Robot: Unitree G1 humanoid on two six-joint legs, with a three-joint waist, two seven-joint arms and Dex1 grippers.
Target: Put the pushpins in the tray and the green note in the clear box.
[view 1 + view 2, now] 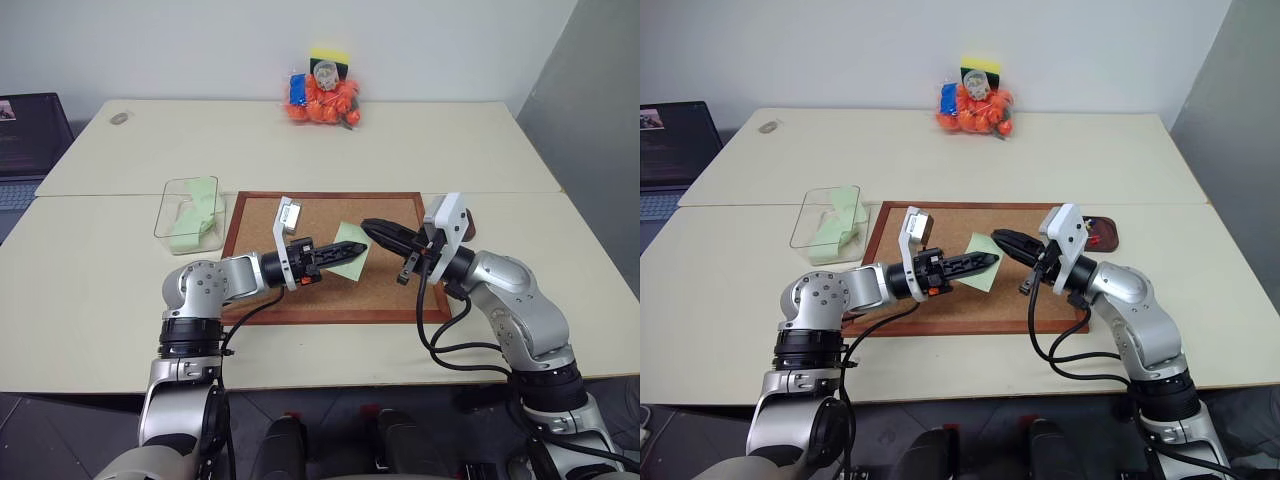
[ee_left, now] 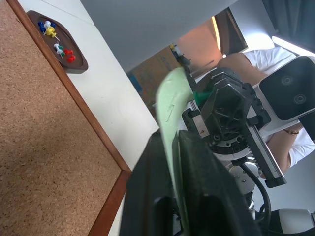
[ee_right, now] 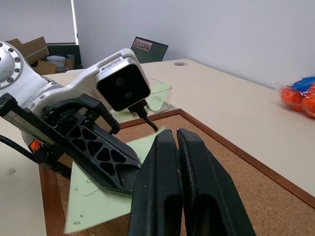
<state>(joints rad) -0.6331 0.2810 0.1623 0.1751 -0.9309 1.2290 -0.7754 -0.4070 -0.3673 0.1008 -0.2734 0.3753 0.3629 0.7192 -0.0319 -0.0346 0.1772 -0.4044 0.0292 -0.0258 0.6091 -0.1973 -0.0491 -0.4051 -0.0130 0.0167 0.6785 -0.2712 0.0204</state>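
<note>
Item: green note (image 1: 351, 249). Small flat pale green rectangle of thin paper, faintly creased, with one corner pointing to the far side. It sits above the middle of the corkboard (image 1: 260, 225), between my two grippers. Its long axis runs from near-left to far-right, lying nearly level when seen from my head. In my left wrist view it stands edge-on as a thin pale strip between my two black fingers (image 2: 147, 196).

Item: my left gripper (image 1: 345, 253). Points to the right, fingers pressed together across the middle of the green note.

Item: my right gripper (image 1: 372, 228). Points left, fingers pressed together, tips at the far-right edge of the note. A speck of green shows at the finger seam in my right wrist view; I cannot tell whether it is a pin or the paper.

Item: tray (image 2: 78, 63). Small dark brown rounded dish, on the table just right of the corkboard frame. It holds pushpins (image 2: 65, 52): red, green, white, yellow and blue heads.

Item: clear box (image 1: 172, 205). Transparent, open-topped, on the table just left of the corkboard's far-left corner. Bent pale green sheets (image 1: 198, 220) lie inside.

Item: bag of orange things (image 1: 324, 98). At the far edge of the table, centre.
</note>
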